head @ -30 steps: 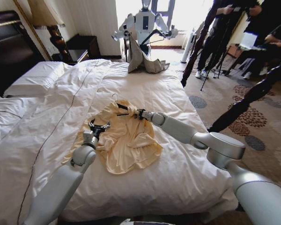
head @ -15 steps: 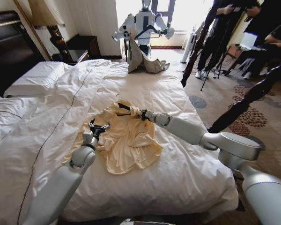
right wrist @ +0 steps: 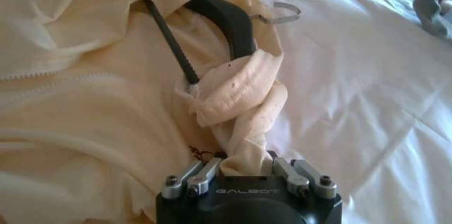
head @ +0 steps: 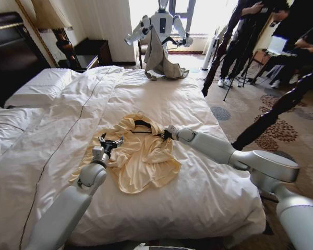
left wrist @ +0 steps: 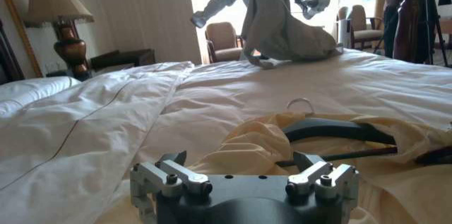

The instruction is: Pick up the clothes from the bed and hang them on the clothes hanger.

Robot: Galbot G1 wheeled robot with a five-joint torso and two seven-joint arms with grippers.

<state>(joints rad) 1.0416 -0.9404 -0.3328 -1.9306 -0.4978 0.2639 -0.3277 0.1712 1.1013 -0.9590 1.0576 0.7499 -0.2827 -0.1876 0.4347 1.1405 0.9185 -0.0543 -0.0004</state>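
Bright window (head: 208, 13), bedside lamp (head: 55, 23), patterned carpet (head: 281, 135)

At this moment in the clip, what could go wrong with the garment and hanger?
The right gripper pinches a twisted fold of the clothes beside the clothes hanger; pulling may drag the fabric off it. The left gripper hovers open over the cloth, so nothing anchors it on the bed.

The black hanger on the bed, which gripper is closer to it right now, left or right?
Right. The right gripper sits at the clothes hanger's end, pinching yellow cloth there; the left gripper rests open farther off on the garment's other side.
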